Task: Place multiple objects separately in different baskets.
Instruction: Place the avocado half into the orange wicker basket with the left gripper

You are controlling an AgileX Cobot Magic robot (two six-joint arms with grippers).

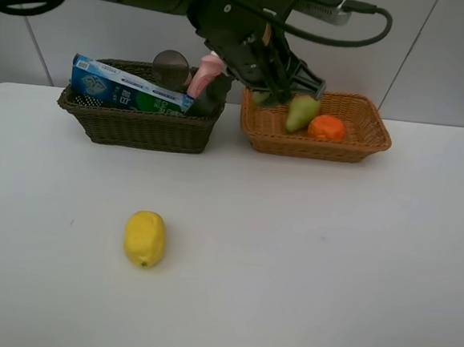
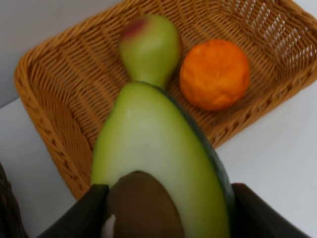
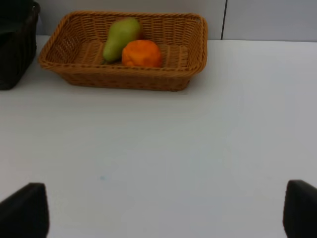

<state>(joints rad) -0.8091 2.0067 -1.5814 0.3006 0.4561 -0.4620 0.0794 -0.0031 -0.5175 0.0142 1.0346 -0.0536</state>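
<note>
Your left gripper [image 2: 163, 198] is gripping the halved avocado [image 2: 158, 163] between its fingers, hanging over the near left rim of the tan basket [image 1: 355, 147] in the upper right of the overhead frame. Your right gripper [image 3: 163, 208] is standing wide open, holding nothing, over bare table [image 1: 330, 254]. Two baskets are sitting side by side; the dark basket [image 1: 139, 130] is holding one toothpaste box [image 1: 126, 87]. One pear [image 1: 301, 112] and one orange [image 1: 326, 127] are lying in the tan one. One lemon [image 1: 145, 238] is lying lower left, well apart from every edge.
</note>
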